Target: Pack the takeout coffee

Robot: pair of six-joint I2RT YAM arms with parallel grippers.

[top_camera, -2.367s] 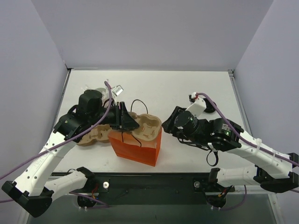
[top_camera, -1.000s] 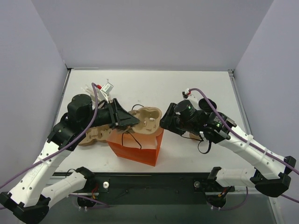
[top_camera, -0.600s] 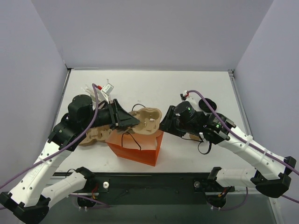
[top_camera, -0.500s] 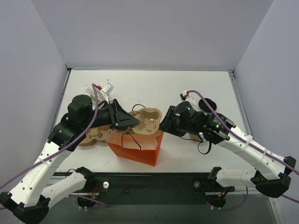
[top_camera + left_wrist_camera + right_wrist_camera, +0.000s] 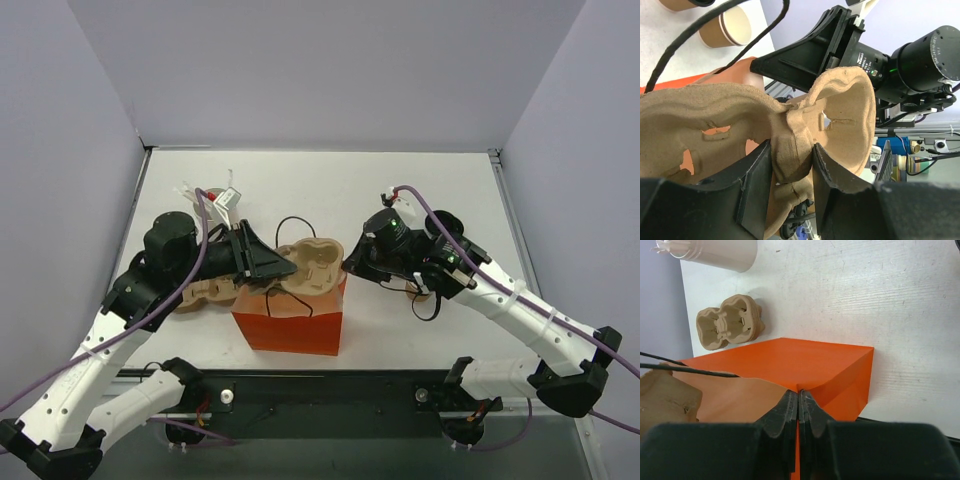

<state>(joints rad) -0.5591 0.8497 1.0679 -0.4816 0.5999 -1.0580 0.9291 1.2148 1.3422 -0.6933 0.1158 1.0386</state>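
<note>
My left gripper (image 5: 285, 265) (image 5: 792, 150) is shut on the centre ridge of a tan pulp cup carrier (image 5: 315, 262) (image 5: 840, 115). It holds the carrier over the open mouth of the orange bag (image 5: 290, 325) (image 5: 790, 360). My right gripper (image 5: 345, 270) (image 5: 798, 395) is shut on the bag's right rim, pinching the paper at a top corner. Of the takeout coffee only the black lid (image 5: 449, 221) shows, behind my right arm. A lidless tan cup (image 5: 725, 27) stands on the table right of the bag.
A second pulp carrier (image 5: 205, 292) (image 5: 730, 325) lies on the table left of the bag. A white cup of stirrers (image 5: 215, 200) (image 5: 715, 252) stands at the back left. The bag's black cord handles (image 5: 295, 225) loop above its mouth.
My right gripper has closed on the bag's rim and the bag now stands squarer. The left gripper still holds the carrier, now a little higher over the bag's mouth.
</note>
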